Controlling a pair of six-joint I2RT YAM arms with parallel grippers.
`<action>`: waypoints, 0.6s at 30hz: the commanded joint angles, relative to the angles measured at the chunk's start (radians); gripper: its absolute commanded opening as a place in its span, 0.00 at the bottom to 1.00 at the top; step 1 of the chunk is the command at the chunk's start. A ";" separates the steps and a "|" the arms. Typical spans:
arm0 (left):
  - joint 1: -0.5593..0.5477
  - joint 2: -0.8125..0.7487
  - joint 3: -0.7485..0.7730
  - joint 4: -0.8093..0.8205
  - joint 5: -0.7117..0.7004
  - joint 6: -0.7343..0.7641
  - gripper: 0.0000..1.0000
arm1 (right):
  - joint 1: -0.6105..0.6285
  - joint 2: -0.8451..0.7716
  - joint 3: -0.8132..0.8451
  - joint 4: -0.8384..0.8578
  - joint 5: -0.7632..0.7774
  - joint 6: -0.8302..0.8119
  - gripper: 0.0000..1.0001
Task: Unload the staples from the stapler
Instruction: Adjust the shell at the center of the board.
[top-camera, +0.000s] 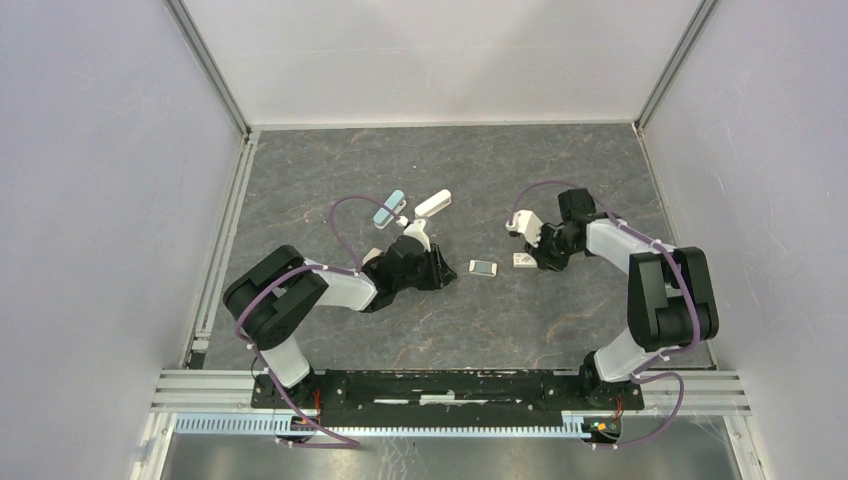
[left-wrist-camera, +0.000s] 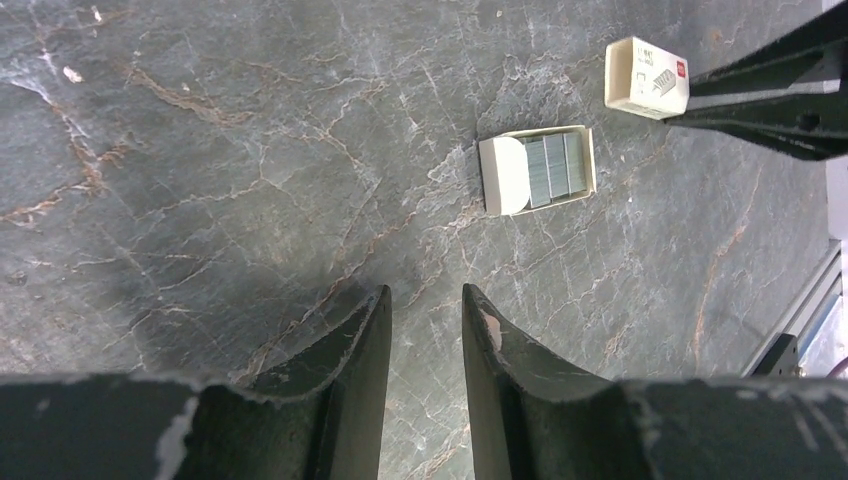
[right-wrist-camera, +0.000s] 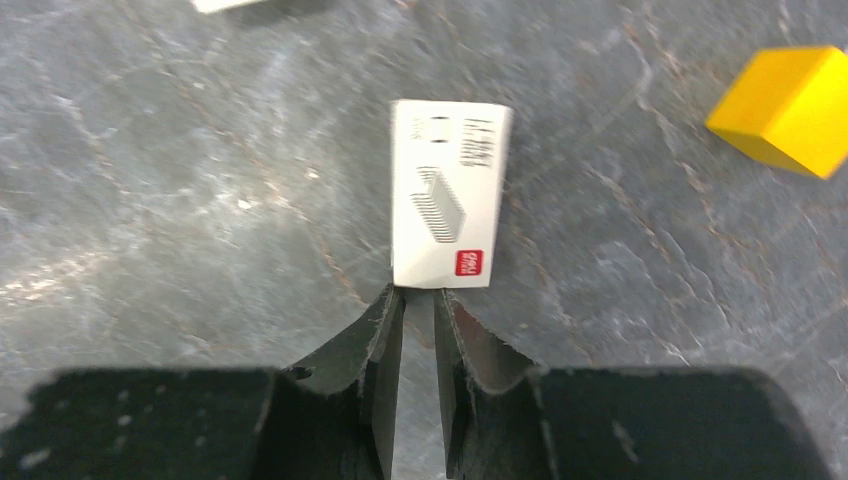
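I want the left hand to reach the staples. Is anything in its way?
Nothing visible does. The open left hand faces the staples across bare table. They lie in a small open tray, with its low rim around them. The white box sits off to one side.

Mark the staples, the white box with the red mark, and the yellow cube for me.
Staples (left-wrist-camera: 553, 168): left wrist view, middle of the grey strips.
White box (right-wrist-camera: 448, 195): right wrist view, centre of its printed top face.
Yellow cube (right-wrist-camera: 785, 100): right wrist view, its top face.
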 joint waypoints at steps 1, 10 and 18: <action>0.006 -0.044 -0.023 0.036 -0.024 -0.033 0.39 | 0.073 -0.025 -0.046 -0.031 -0.012 0.017 0.25; 0.006 -0.147 -0.069 0.006 -0.080 -0.013 0.39 | 0.198 -0.015 0.067 -0.178 -0.158 -0.013 0.28; 0.006 -0.282 -0.127 -0.031 -0.116 0.012 0.39 | 0.188 -0.072 0.235 -0.292 -0.114 -0.130 0.76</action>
